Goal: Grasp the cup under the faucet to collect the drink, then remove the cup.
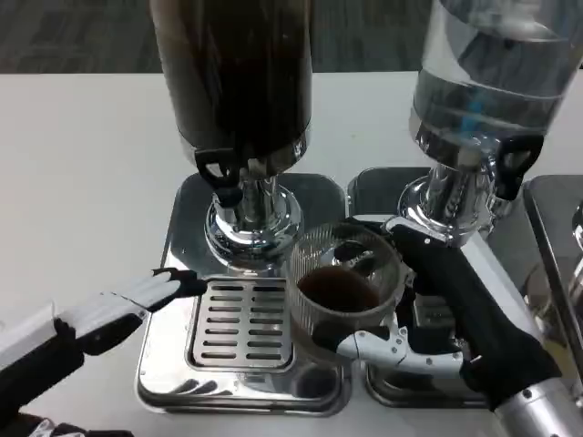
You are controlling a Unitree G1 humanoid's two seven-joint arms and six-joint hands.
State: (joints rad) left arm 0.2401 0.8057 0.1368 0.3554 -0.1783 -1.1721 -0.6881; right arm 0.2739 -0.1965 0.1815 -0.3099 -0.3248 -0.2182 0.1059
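cup (pixel 344 289), clear plastic and partly filled with a dark drink, sits in the right hand (pixel 428 309) at the right edge of the drip tray (pixel 241 325), just off to the right of the dark dispenser's faucet (pixel 221 173) rather than straight under it.

the white table (pixel 82 182) runs back to a strip of dark grey carpet (pixel 73 36) along the top of the view. on the table stand two drink dispensers side by side: the left one (pixel 235 73) has a tank full of dark liquid on a shiny chrome base (pixel 248 223) with a slotted tray in front; the right one (pixel 492 73) has a clear tank of water-like liquid with its own black-handled tap (pixel 512 164) and chrome base. a third metal tray edge (pixel 551 237) shows at the far right.

the right hand wraps around the cup from the right: black fingers curve behind its far side and a white finger (pixel 387 348) curls across its near side low down, so the cup is gripped between them. the silver right forearm (pixel 542 414) comes in from the lower right corner.

the left hand (pixel 137 305) is held flat and stretched out, fingers held straight and close together, holding nothing. its black fingertips (pixel 187 280) line up with the left rim of the drip tray in the view but hover well above it, not touching it.

no brand, label or readable writing can be made out on the tanks, bases or cup.
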